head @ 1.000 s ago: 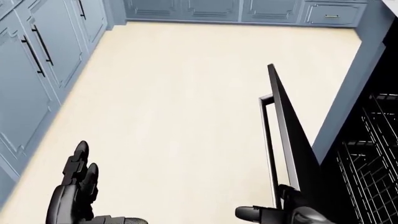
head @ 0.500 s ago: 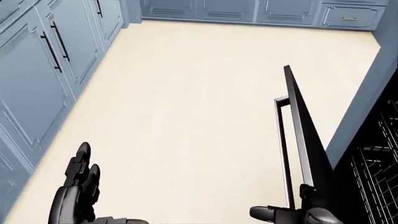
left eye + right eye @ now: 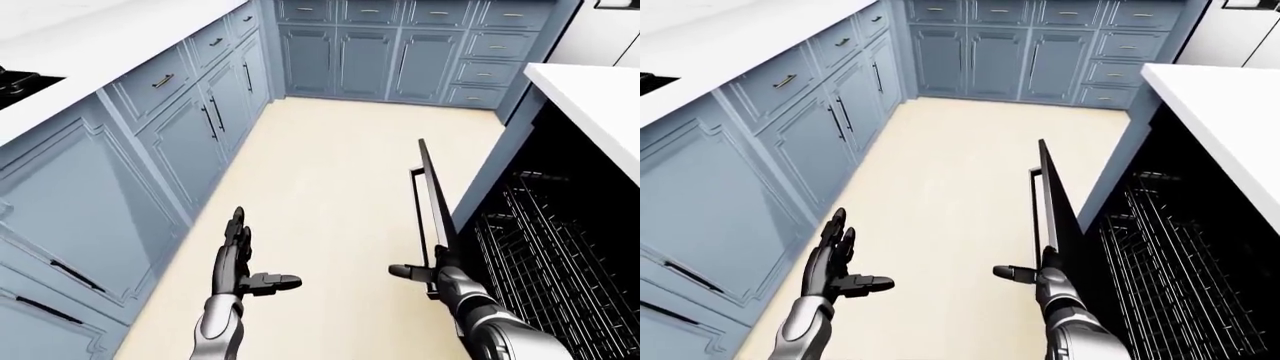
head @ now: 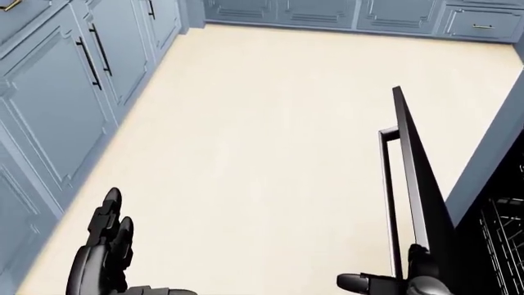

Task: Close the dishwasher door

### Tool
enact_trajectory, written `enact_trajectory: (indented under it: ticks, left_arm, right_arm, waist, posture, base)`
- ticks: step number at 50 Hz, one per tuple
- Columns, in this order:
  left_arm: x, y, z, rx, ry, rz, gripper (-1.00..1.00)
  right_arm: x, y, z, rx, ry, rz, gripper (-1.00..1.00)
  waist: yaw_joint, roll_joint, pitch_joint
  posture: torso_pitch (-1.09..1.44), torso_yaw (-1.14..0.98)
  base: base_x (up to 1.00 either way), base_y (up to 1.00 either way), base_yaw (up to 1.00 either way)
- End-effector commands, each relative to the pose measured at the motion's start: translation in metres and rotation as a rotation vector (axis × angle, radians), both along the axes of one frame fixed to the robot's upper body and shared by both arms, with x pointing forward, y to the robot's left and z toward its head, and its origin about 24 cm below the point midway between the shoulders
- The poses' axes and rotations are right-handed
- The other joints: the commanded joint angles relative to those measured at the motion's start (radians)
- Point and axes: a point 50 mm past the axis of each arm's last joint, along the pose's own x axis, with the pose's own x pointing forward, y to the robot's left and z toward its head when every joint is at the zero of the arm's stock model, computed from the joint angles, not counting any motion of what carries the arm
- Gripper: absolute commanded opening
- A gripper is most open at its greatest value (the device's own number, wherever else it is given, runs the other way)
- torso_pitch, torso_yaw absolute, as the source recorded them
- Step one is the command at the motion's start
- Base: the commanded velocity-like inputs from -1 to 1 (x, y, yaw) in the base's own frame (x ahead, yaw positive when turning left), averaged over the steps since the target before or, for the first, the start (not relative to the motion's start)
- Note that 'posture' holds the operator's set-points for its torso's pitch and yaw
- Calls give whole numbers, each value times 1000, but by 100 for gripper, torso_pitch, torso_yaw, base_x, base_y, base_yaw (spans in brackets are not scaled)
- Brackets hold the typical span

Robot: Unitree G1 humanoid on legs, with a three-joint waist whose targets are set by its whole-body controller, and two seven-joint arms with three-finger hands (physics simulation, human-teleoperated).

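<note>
The black dishwasher door (image 3: 433,196) stands nearly upright and ajar, seen edge-on, with its bar handle (image 3: 415,202) on the side facing the floor. Wire racks (image 3: 545,247) fill the dark dishwasher cavity to its right. My right hand (image 3: 428,273) is open at the door's lower end, fingers against the door and thumb pointing left; the head view shows the same right hand (image 4: 391,283) beside the door (image 4: 416,178). Over the floor to the left, my left hand (image 3: 242,264) is open, fingers spread, touching nothing.
Blue cabinets (image 3: 160,142) with dark handles line the left under a white counter (image 3: 100,34); more cabinets (image 3: 400,52) cross the top. A white counter (image 3: 595,94) tops the dishwasher. A black stove corner (image 3: 15,81) shows at far left. Cream floor (image 3: 330,165) lies between.
The whole head view has shifted: door and cabinets sit further right, so the camera moved. My right hand stays at the door; my left hand keeps its pose.
</note>
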Motion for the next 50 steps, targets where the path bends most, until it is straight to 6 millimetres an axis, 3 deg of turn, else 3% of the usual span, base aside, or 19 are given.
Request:
enact_trajectory:
  ticks: [1, 50]
  left_arm:
    - [5, 0, 17, 5, -88, -4, 100]
    - [4, -1, 18, 5, -91, -5, 100]
  right_arm:
    - [12, -27, 22, -144, -81, -77, 100]
    - [-3, -66, 30, -436, -13, -216, 100]
  waist:
    - [-11, -5, -18]
    - [0, -16, -14]
  posture:
    - [0, 0]
    - [0, 0]
  base:
    - [0, 0, 0]
    - [0, 0, 0]
